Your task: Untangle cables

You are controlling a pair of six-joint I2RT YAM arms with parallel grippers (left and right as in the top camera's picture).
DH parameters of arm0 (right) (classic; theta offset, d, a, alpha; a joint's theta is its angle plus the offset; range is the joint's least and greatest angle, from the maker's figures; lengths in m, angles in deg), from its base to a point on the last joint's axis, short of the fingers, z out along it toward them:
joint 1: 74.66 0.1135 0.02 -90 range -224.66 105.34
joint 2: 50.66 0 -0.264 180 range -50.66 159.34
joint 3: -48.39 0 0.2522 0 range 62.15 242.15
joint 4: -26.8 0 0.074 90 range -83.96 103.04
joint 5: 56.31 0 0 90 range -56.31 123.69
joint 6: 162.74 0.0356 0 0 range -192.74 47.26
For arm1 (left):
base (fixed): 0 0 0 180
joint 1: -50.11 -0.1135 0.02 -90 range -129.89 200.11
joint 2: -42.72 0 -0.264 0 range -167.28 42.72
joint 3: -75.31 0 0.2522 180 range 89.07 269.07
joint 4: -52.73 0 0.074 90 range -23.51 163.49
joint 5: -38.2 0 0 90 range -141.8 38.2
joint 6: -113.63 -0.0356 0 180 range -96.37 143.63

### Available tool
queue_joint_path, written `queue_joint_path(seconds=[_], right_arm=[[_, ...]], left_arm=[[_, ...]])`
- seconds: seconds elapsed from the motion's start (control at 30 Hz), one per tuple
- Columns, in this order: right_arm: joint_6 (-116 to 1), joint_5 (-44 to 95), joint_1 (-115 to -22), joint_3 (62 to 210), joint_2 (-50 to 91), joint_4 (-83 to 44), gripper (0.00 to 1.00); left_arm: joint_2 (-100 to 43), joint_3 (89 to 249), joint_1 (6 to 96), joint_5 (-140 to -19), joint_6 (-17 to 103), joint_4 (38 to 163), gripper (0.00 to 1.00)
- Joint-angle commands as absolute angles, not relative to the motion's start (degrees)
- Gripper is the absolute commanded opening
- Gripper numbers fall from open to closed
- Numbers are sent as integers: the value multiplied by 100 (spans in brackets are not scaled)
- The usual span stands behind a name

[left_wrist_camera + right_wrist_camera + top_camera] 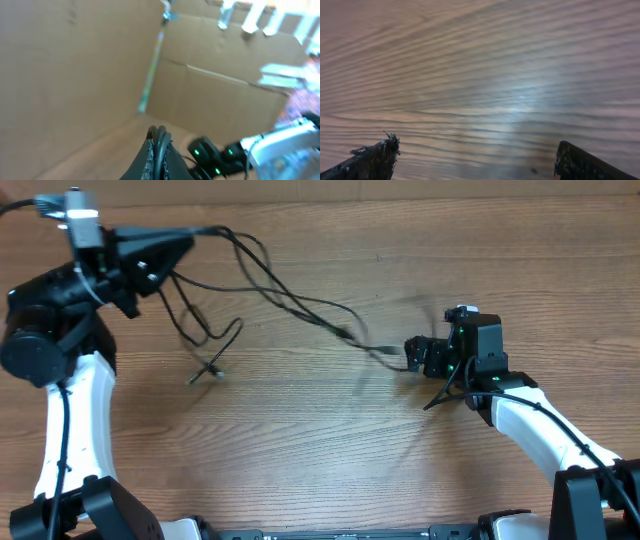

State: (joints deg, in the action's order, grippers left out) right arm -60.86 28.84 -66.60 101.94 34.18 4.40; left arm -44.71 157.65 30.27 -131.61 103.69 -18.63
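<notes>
Several limp, light cables (300, 300) hang from the left gripper (185, 245), pinched shut on them; right gripper (412, 355) gapes wide. Likeliest firm hold: a plug (207, 370).

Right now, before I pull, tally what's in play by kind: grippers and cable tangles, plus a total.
Grippers: 2 (left gripper shut on the cables, right gripper open and empty)
Cable tangles: 1 (cords too intertwined to count separately)
Total: 3
</notes>
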Motion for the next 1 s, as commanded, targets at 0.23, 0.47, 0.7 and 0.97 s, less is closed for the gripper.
queue_joint_path(seconds=[0.23,0.47,0.7,0.97], right_arm=[[-6130,3149,-6702,10229,3433,481,100],[-6128,3103,-6702,10229,3433,680,100],[-6130,3110,-6704,10229,3433,1106,100],[-6412,3555,-6719,10229,3433,774,100]], left_arm=[[-4417,15854,2726,-12693,10557,-1881,4],[-4417,15854,2726,-12988,10616,-1883,4],[-4417,15854,2518,-12672,10460,-1877,4],[-4417,15854,2044,-12116,9628,-281,4]])
